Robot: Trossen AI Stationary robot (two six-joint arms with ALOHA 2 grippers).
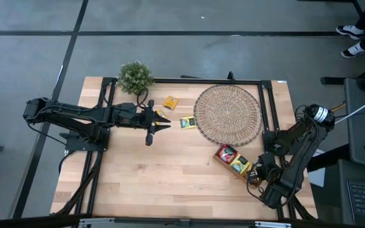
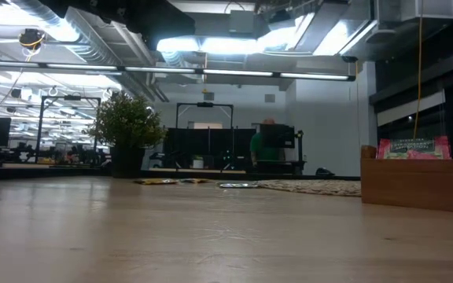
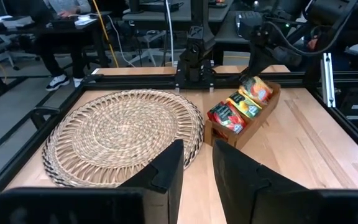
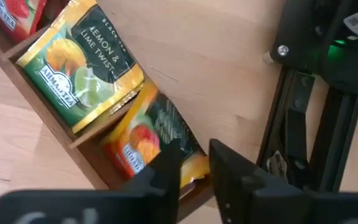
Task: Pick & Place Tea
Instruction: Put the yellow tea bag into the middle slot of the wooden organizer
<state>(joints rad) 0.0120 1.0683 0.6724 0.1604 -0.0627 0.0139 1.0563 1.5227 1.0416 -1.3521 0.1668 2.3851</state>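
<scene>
I am at the releasing step: my right gripper [image 4: 194,163] hangs over the end compartment of the wooden tray [image 1: 225,166], at about four o'clock on the table, fingers slightly apart around the orange tea sachet [image 4: 143,148] without clamping it. Next I judge I must open wider and leave it there. My left gripper [image 1: 160,123] waits near ten o'clock, fingers apart, empty.

Left tool [image 1: 163,124] hovers over worktop [image 1: 157,177] near two tea sachets [image 1: 170,102]. Right tool [image 1: 256,174] at wooden tray's [image 1: 224,160] end; woven mat [image 1: 227,114] between.
</scene>
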